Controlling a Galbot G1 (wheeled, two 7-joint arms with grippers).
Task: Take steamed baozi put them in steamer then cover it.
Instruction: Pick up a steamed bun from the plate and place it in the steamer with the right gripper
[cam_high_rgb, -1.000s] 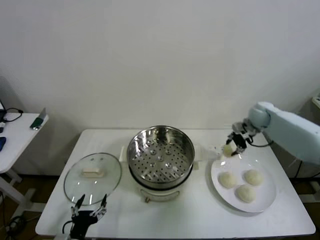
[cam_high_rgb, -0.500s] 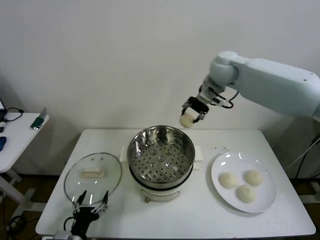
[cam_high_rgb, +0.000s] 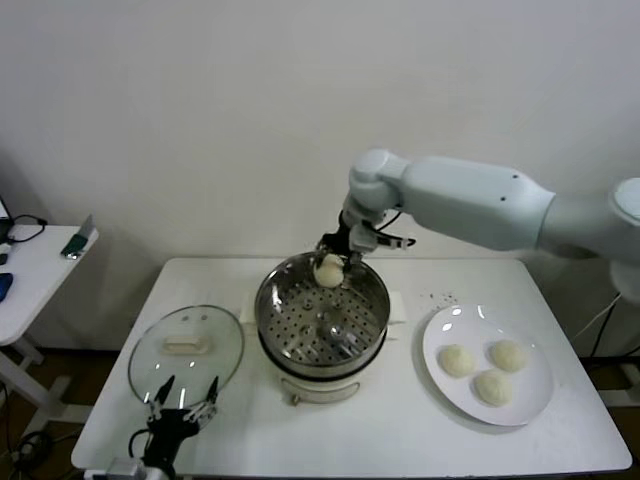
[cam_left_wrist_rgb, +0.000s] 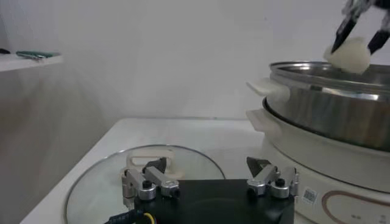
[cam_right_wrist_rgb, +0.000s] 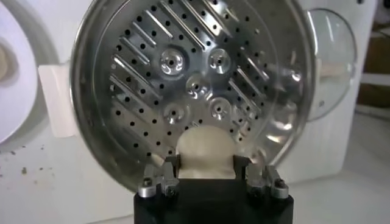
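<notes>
Your right gripper (cam_high_rgb: 331, 268), clamped on one bun (cam_high_rgb: 329, 270), hangs above the far rim of the steamer (cam_high_rgb: 321, 313); you are in the first loading step, judging by the bare basket; next, lower inside the steel wall, then release; three buns (cam_high_rgb: 487, 370) wait on the plate (cam_high_rgb: 533, 400); your left gripper (cam_high_rgb: 180, 410) idles with fingers apart, just beside the lid (cam_high_rgb: 186, 353).

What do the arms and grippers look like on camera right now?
The right arm has a smooth, rounded pale blue-white shell. The right gripper is black with slim fingers and a thin black cable at the wrist. The left gripper has a black body, metal finger mounts with screws, and dark tips.
</notes>
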